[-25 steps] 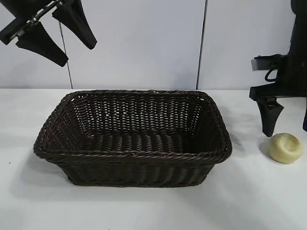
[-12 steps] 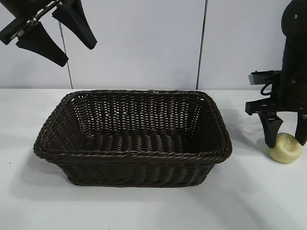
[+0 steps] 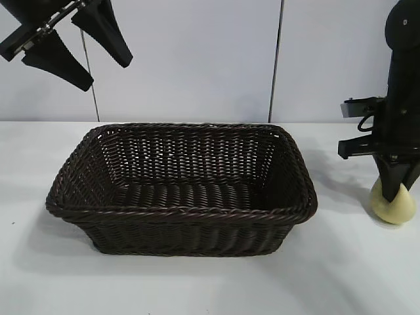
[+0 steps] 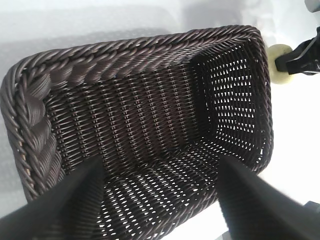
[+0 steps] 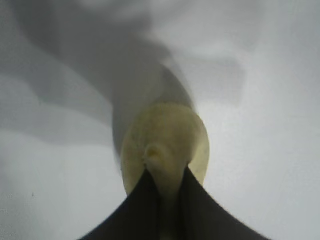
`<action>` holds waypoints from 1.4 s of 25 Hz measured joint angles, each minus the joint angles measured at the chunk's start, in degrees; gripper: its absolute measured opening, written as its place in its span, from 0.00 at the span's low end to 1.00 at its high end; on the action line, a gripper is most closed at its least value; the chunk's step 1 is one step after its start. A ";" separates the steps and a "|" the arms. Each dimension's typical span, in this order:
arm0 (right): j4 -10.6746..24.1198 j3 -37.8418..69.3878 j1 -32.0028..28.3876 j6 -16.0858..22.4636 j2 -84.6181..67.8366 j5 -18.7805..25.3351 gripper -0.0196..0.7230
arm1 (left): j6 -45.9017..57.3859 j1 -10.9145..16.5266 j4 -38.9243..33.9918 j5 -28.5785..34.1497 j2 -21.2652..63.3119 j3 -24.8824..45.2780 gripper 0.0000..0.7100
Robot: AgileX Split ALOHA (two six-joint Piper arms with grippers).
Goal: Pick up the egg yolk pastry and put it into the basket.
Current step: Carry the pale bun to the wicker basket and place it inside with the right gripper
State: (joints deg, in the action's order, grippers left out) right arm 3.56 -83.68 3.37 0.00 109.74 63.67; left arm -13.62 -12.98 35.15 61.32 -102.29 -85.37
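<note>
The right gripper (image 3: 396, 194) has its jaws clenched on the small pale yellow dome-shaped egg yolk pastry (image 3: 392, 205), at the large dark brown woven wicker basket's (image 3: 182, 213) three o'clock. Lift straight, gently; its soft top looks squashed. The left gripper (image 3: 75, 42) hangs released at eleven o'clock.

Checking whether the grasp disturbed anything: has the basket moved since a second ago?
No. The basket sits at the same spot against the wall seam behind it, while the right gripper pinches the egg yolk pastry beside it.
</note>
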 joint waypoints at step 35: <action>-15.17 0.05 27.51 0.00 -2.10 -14.36 0.07 | 0.00 0.00 0.13 0.00 0.00 0.00 0.67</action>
State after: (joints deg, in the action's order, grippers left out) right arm -11.61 -83.63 30.88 0.00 107.64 49.31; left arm -13.62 -12.98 35.28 61.32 -102.29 -85.37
